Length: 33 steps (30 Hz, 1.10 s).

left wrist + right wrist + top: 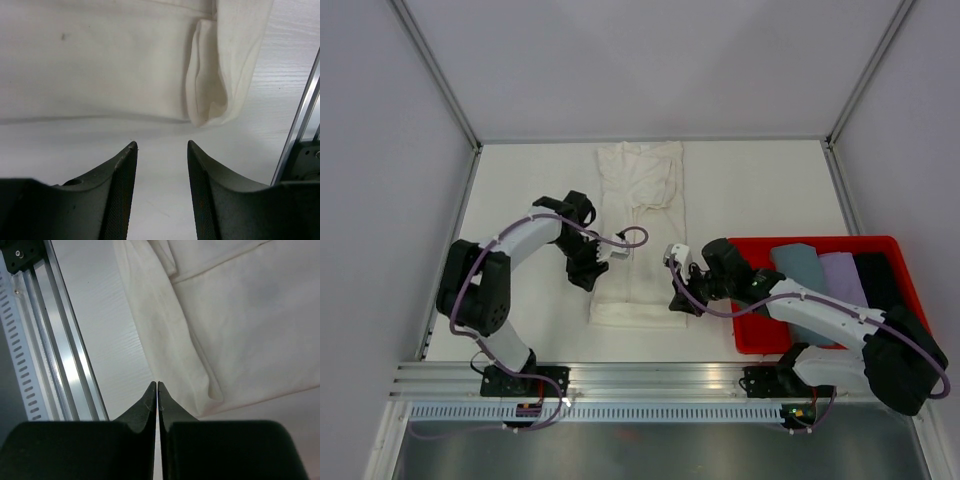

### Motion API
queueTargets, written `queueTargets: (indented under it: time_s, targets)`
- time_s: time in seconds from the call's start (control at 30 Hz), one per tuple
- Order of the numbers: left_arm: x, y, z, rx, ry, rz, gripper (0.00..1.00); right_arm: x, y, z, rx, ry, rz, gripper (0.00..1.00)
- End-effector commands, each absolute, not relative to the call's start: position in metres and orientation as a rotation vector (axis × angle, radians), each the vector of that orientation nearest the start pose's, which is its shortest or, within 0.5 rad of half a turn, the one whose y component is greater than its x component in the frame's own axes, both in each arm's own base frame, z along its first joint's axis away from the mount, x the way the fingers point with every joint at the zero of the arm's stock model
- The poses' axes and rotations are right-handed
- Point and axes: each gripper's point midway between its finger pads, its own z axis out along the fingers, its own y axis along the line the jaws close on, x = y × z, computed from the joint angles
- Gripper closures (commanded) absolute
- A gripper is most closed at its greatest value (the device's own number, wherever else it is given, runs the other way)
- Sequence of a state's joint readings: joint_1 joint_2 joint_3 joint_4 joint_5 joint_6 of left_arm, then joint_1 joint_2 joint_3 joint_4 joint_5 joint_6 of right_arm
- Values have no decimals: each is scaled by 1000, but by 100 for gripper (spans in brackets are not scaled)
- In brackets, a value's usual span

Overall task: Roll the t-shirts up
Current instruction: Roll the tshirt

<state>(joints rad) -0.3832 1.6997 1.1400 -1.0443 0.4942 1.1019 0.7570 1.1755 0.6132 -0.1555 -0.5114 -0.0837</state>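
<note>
A cream t-shirt (638,230) lies flat on the white table, folded lengthwise into a long strip running from the back toward the near edge. My left gripper (588,272) sits at the strip's left edge, low over the table. In the left wrist view it (161,146) is open with only bare table between the fingers and the cream t-shirt (100,65) just ahead. My right gripper (680,300) is at the strip's right edge near its near end. In the right wrist view it (157,386) is shut, with its tips at the border of the cream t-shirt (240,330) and no cloth visible between them.
A red bin (820,243) at the right holds a grey-blue shirt (798,265), a lilac shirt (840,272) and a black shirt (876,272). An aluminium rail (650,378) runs along the near edge. White walls enclose the table.
</note>
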Motion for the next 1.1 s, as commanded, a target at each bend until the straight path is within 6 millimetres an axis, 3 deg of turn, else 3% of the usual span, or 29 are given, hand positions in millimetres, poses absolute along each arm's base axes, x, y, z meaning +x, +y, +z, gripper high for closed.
queueTargets:
  time_s: [0.0, 0.1, 0.17, 0.2, 0.23, 0.27, 0.3, 0.4, 0.57, 0.7, 0.77, 0.9, 1.07]
  targets:
    - [238, -145, 85, 1942, 2051, -596, 50, 155, 284, 93, -1103, 2072, 1089, 95]
    - [226, -140, 93, 1952, 2003, -560, 50, 163, 287, 85, -1013, 2091, 1085, 97]
    - [212, -144, 88, 1986, 1965, -556, 50, 170, 286, 77, -970, 2131, 1045, 98]
    - [210, -148, 94, 1984, 1915, -506, 50, 173, 286, 75, -950, 2147, 1031, 98]
    - [195, -153, 83, 2061, 1887, -470, 50, 174, 284, 71, -943, 2174, 1010, 98]
    - [194, -162, 84, 2065, 1829, -429, 50, 176, 281, 64, -938, 2201, 983, 98]
    - [176, -171, 82, 2130, 1743, -428, 50, 175, 279, 61, -938, 2221, 976, 99]
    - [157, -184, 74, 2180, 1599, -428, 48, 177, 274, 47, -898, 2292, 935, 100]
    - [176, -192, 56, 2145, 1718, -381, 67, 181, 270, 35, -858, 2364, 881, 100]
    - [171, -179, 34, 2230, 1731, -376, 69, 184, 265, 29, -814, 2391, 860, 100]
    - [163, -170, 23, 2284, 1722, -378, 69, 186, 260, 23, -774, 2415, 852, 100]
    - [154, -164, 16, 2307, 1739, -410, 55, 185, 260, 20, -773, 2425, 866, 100]
    - [163, -176, 44, 2238, 1728, -405, 46, 192, 268, 49, -862, 2302, 893, 99]
